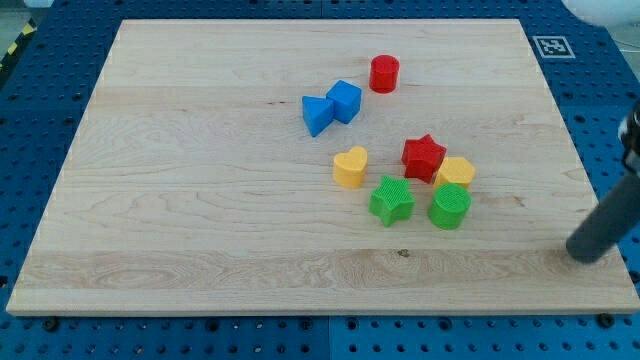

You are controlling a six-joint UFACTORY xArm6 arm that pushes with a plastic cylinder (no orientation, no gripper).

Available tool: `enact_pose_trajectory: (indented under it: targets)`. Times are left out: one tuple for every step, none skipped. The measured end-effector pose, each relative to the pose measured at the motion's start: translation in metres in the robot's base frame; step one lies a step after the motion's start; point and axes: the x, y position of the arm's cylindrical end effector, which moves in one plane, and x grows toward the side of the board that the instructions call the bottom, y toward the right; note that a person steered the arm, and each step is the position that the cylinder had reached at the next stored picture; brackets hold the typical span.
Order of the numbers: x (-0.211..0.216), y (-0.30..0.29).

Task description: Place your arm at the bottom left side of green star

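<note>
The green star [391, 200] lies on the wooden board [200, 200], right of centre and toward the view's bottom. My rod comes in from the view's right edge; my tip [586, 254] rests near the board's right edge, far to the right of the green star and slightly below it. A yellow heart [351, 167] sits just up-left of the star, and a green cylinder [450, 206] sits to the star's right.
A red star [423, 156] and a yellow block [456, 172] stand above the green cylinder. Two blue blocks [318, 114] [345, 101] touch each other higher up. A red cylinder [384, 74] stands near the view's top. A marker tag [549, 45] sits at top right.
</note>
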Motion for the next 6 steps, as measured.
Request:
enact_pose_trajectory:
  targets:
    - [0.019,-0.029]
    - [0.019,-0.095]
    - [0.019,-0.172]
    - [0.003,-0.220]
    - [-0.023,-0.240]
    - [-0.050,-0.243]
